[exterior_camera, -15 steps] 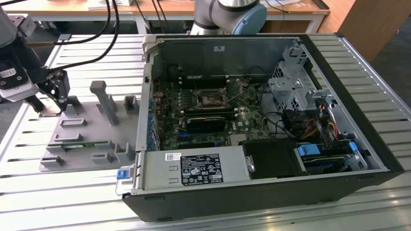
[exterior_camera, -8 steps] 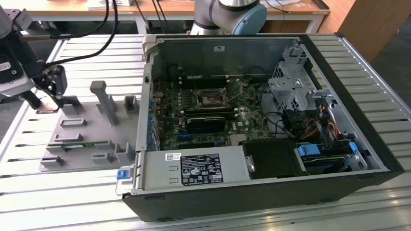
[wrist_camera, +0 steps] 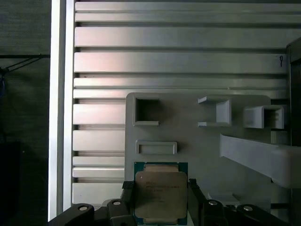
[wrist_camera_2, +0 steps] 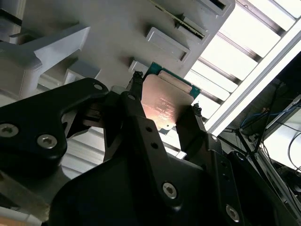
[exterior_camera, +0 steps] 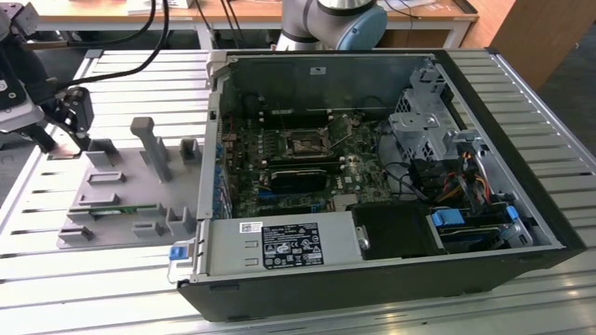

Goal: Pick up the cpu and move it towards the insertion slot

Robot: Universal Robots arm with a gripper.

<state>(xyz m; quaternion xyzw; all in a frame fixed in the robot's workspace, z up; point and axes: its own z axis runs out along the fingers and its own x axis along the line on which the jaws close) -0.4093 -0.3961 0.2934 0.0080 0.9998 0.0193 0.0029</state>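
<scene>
Two black fingers (wrist_camera_2: 139, 120) of the gripper (wrist_camera_2: 165, 94) press on opposite edges of the cpu (wrist_camera_2: 164, 106), so the grip is clenched on the chip. Both wrist views show its silvery top facing up, with a thin green rim around the plate. In the first wrist view the cpu (wrist_camera: 161, 190) lies over one corner of the grey fixture plate (wrist_camera: 188, 136), just beside a shallow rectangular pocket. Whether it is lifted clear of the plate or resting on it cannot be told. In the exterior view the gripper (exterior_camera: 70, 143) hangs over the plate's far corner at the exterior view's left. The fixture plate (exterior_camera: 125, 192) rests on the slatted table (exterior_camera: 93, 293) near that table's edge on the exterior view's left. A green memory stick (exterior_camera: 112, 209) lies in a holder near the plate's near edge. The open computer case (exterior_camera: 373, 286) stands on the table just beside the plate, on the exterior view's right. The insertion slot (exterior_camera: 306, 144) sits near the middle of the motherboard (exterior_camera: 349, 174), its metal frame visible, well apart from the gripper.
</scene>
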